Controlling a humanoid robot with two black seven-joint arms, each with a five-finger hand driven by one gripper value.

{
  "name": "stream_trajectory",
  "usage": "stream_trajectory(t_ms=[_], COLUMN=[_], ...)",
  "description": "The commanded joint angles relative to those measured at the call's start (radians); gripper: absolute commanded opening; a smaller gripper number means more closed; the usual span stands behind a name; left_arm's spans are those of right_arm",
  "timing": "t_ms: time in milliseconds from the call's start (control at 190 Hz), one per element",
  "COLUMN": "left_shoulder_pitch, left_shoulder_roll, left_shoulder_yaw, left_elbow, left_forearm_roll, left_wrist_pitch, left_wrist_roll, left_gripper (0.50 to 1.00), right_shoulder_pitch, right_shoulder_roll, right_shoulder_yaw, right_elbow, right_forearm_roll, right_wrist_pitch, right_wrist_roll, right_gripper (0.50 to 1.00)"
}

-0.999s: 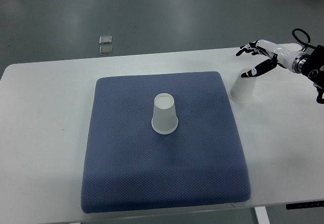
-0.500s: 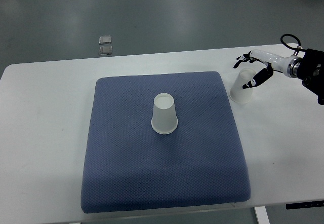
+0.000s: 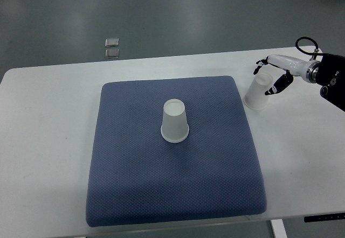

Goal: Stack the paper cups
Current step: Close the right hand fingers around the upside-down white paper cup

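Notably, no brand, label or legible writing appears on any object. A white table (image 3: 48, 141) fills the lower frame, bearing a blue textured mat (image 3: 178, 195) at centre. One inverted paper cup (image 3: 175, 121) stands upright near the mat's middle, base uppermost. A second paper cup (image 3: 257, 92), also inverted, sits on the bare table just beside the mat's upper right corner. The right hand (image 3: 274, 75) enters from the right edge; its fingers (image 3: 262, 63) are spread around the cup's upper end, thumb on the near side, fingers on the far side. Whether they press the cup wall cannot be resolved. The forearm is cut off by the frame edge. Two small square plates (image 3: 112, 48) lie on the grey floor at upper left, their detail too small to read.
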Motion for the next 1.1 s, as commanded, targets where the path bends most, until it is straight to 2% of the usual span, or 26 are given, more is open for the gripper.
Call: stream_trajectory(t_ms=[0,89,158,226,384,505,552,621,773,831,1094], left_shoulder_pitch=[0.0,0.0,0.0,0.0,0.0,0.0,0.0,0.0,0.0,0.0,0.0], left_shoulder_roll=[0.0,0.0,0.0,0.0,0.0,0.0,0.0,0.0,0.0,0.0,0.0], left_shoulder_yaw=[0.0,0.0,0.0,0.0,0.0,0.0,0.0,0.0,0.0,0.0,0.0], left_elbow=[0.0,0.0,0.0,0.0,0.0,0.0,0.0,0.0,0.0,0.0,0.0], left_forearm_roll=[0.001,-0.001,0.001,-0.001,-0.001,0.001,0.001,0.001,0.001,-0.001,-0.001], left_wrist_pitch=[0.0,0.0,0.0,0.0,0.0,0.0,0.0,0.0,0.0,0.0,0.0], left_wrist_roll=[0.0,-0.001,0.0,0.0,-0.001,0.0,0.0,-0.001,0.0,0.0,0.0], left_gripper=[1.0,1.0,1.0,1.0,1.0,1.0,1.0,1.0,1.0,1.0,1.0], right_shoulder_pitch=[0.001,0.001,0.001,0.001,0.001,0.003,0.001,0.001,0.004,0.006,0.098], right_shoulder_roll=[0.001,0.001,0.001,0.001,0.001,0.001,0.001,0.001,0.0,0.0,-0.014], right_shoulder_yaw=[-0.018,-0.018,-0.02,-0.02,-0.023,-0.032,-0.034,-0.034,-0.034,-0.031,-0.018], right_elbow=[0.0,-0.002,-0.002,-0.002,0.0,-0.002,-0.002,0.0,-0.002,-0.002,0.004], right_forearm_roll=[0.0,0.0,0.0,0.0,0.0,0.0,0.0,-0.002,0.0,0.0,0.02], right_wrist_pitch=[-0.025,-0.029,-0.029,-0.029,-0.028,-0.028,-0.028,-0.028,-0.029,-0.029,-0.014], right_wrist_roll=[0.002,0.003,0.003,0.003,0.003,0.005,0.005,0.006,0.006,0.006,0.018], right_gripper=[0.917,0.897,0.838,0.801,0.76,0.711,0.68,0.601,0.515,0.5,0.5])
